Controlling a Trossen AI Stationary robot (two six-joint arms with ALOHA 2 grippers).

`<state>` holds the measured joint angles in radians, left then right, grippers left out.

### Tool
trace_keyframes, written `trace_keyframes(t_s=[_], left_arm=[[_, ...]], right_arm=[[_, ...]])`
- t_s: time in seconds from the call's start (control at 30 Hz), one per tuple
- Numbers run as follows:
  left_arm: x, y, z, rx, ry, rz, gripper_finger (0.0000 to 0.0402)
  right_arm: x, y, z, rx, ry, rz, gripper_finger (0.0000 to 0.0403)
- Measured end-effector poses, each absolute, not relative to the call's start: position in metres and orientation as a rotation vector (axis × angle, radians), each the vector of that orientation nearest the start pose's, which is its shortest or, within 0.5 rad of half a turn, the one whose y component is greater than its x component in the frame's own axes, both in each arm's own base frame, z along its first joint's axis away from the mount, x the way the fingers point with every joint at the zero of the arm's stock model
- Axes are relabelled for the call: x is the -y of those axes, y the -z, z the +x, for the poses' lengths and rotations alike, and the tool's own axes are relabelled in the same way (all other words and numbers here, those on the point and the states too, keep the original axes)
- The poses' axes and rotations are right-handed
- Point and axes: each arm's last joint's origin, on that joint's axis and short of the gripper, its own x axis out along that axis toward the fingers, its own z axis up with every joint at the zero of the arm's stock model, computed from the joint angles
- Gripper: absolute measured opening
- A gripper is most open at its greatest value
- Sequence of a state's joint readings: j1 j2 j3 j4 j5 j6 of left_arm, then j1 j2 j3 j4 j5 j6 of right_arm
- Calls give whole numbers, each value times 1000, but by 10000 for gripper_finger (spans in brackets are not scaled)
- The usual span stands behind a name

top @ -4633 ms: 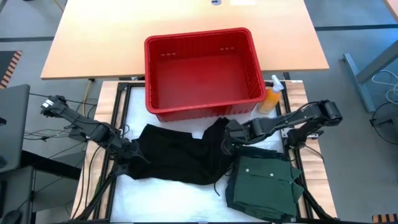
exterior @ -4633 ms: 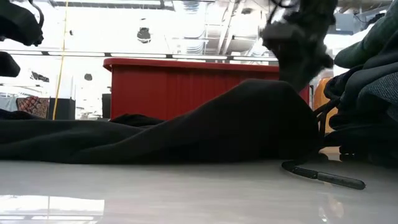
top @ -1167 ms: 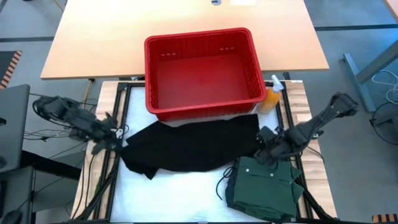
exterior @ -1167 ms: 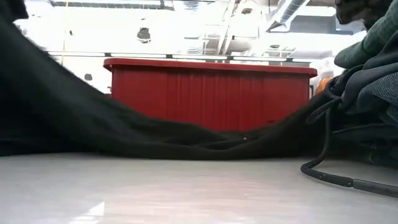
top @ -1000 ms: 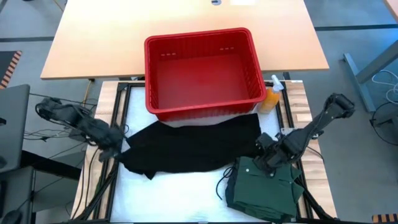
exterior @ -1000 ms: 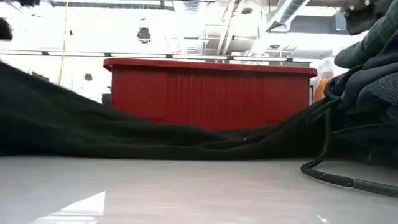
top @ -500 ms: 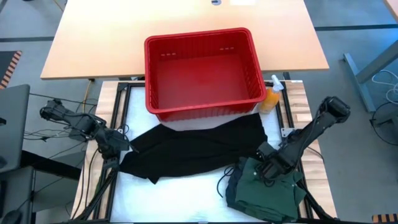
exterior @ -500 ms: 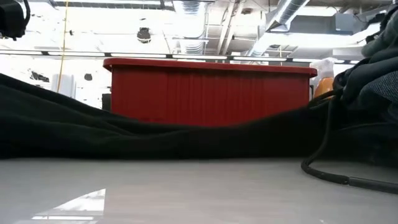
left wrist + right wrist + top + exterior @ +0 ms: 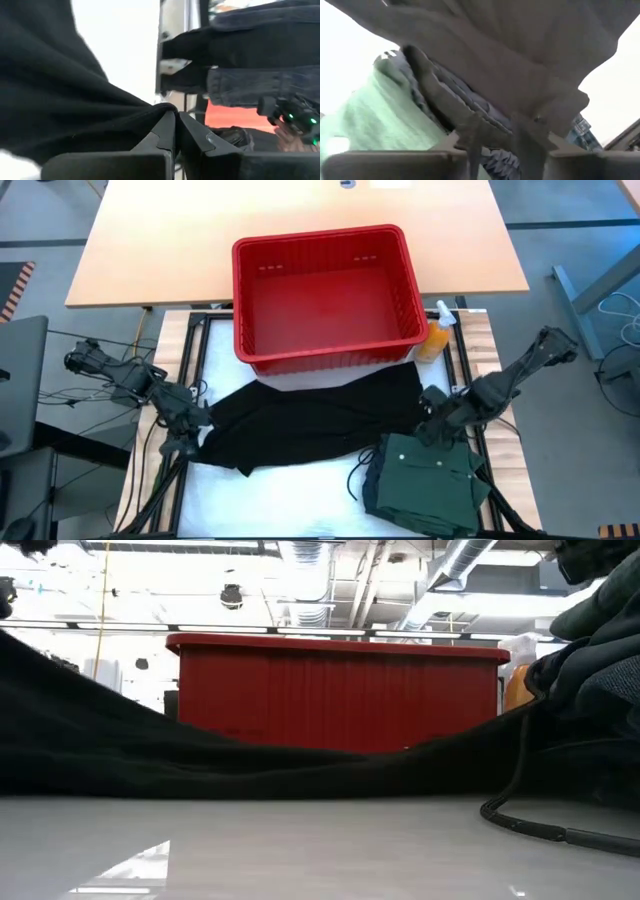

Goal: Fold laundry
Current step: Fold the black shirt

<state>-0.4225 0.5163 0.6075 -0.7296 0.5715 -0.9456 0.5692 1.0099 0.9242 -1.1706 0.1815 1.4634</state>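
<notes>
A black garment [image 9: 310, 420] of the laundry lies spread across the white table just in front of the red basket [image 9: 325, 295]. My left gripper [image 9: 188, 428] is shut on its left end. My right gripper [image 9: 432, 420] hovers at its right end, over the far edge of a folded green buttoned shirt [image 9: 425, 485]. In the right wrist view its fingers [image 9: 475, 135] stand apart, with the dark cloth [image 9: 510, 55] just beyond them. The low view shows the garment [image 9: 250, 765] sagging on the table and rising toward the left. My left gripper pinches the garment's left edge [image 9: 150, 114] between its two shut fingertips [image 9: 167, 131], slanting down from the table's left. That end is held a little off the table, and the rest trails away onto it. My right gripper: I cannot tell whether its fingers touch the cloth.
An orange spray bottle [image 9: 437, 335] stands at the basket's right near corner. A dark cord [image 9: 540, 830] trails on the table beside the green shirt. Bare white table [image 9: 300, 495] lies in front of the black garment. A wooden table [image 9: 150, 250] stands beyond.
My left gripper has sunk and gone toward the table's near edge, still shut on the garment's left end. My right gripper dipped toward the near edge over the green shirt, then came back up toward the basket. The black garment has settled flatter on the table.
</notes>
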Motion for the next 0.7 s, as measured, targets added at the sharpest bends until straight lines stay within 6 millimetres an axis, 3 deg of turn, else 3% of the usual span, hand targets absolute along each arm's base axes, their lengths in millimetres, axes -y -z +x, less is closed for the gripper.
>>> trace_keyframes(t_s=[0.23,0.4,0.53,0.7], left_arm=[[56,-277,87,-821,713,-769,0],[48,-298,77,-471,760,-643,0],[37,-320,60,-123,754,-534,0],[20,-331,31,161,664,-448,0]], right_arm=[[-57,-286,132,-980,621,914,197],[-42,-280,146,-981,721,939,217],[-33,-273,169,-971,732,897,219],[-27,-264,214,-873,576,783,220]])
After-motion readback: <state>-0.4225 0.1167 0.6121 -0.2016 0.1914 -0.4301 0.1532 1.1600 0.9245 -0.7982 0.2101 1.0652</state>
